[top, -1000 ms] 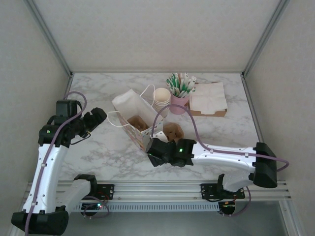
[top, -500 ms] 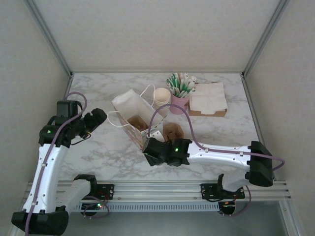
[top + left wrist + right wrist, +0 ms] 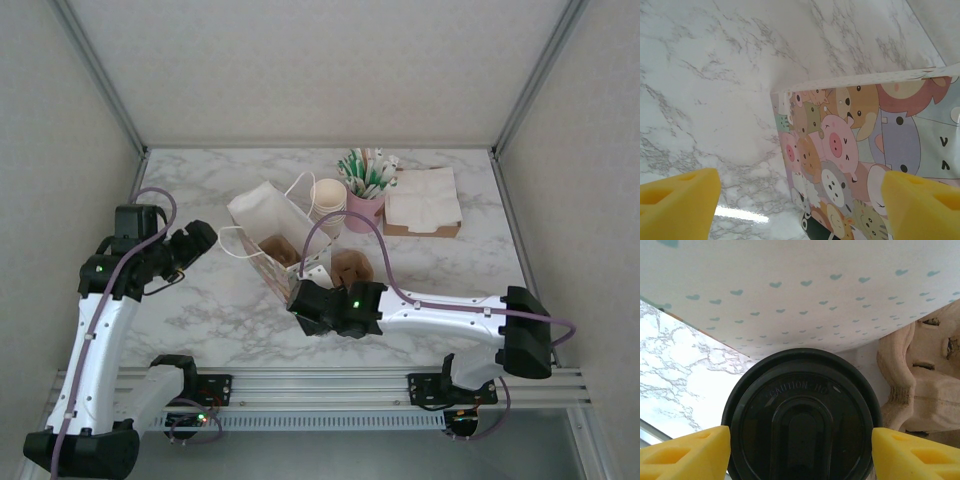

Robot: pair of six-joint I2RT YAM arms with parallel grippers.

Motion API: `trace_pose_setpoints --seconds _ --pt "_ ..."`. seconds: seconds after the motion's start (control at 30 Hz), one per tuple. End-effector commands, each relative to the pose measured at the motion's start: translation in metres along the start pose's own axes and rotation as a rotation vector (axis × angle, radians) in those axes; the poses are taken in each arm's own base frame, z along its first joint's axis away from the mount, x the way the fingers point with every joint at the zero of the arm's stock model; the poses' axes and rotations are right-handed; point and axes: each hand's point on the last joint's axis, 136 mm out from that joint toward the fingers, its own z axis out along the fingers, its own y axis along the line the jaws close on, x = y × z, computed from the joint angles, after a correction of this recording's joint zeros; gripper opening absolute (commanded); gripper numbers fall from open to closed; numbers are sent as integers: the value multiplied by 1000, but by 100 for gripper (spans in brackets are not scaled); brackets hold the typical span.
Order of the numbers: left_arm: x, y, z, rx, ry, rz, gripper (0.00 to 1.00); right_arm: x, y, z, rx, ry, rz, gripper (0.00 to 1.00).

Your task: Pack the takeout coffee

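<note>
The takeout coffee's round black lid point(image 3: 800, 415) sits between my right gripper's yellow fingertips point(image 3: 685, 452), which do not yet press against the cup. My right gripper point(image 3: 800, 450) is still open around it. The lid stands just in front of the paper bag's heart-printed wall point(image 3: 805, 295). From above, my right gripper point(image 3: 300, 300) is at the near corner of the open bag point(image 3: 262, 215), and the cup is hidden under it. My left gripper point(image 3: 200, 238) hangs open to the left of the bag, facing its cartoon-animal side point(image 3: 860, 140), with nothing between the fingers.
A moulded pulp cup carrier point(image 3: 352, 266) lies right of the bag, close to the cup point(image 3: 925, 375). At the back stand a stack of cream paper cups point(image 3: 328, 200), a pink cup of straws point(image 3: 365, 190) and a tray of napkins point(image 3: 423, 200).
My right gripper has moved a little to the left over the cup, up to the bag's near corner. The left arm has not moved.
</note>
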Motion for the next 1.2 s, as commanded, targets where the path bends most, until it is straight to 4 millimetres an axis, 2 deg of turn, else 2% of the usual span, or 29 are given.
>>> trace_pose_setpoints --seconds 0.0,0.43,0.93,1.17 --pt "2 3 -3 -4 -7 -11 84 16 1 9 29 69 -17 73" --pt "1 3 -1 -7 -7 -10 84 12 3 4 11 57 30 75" --pt "1 1 -2 1 -4 -15 84 -25 -4 -33 4 -55 130 78" --pt "1 2 -3 -1 -5 -15 84 -16 -2 -20 30 -9 101 81"
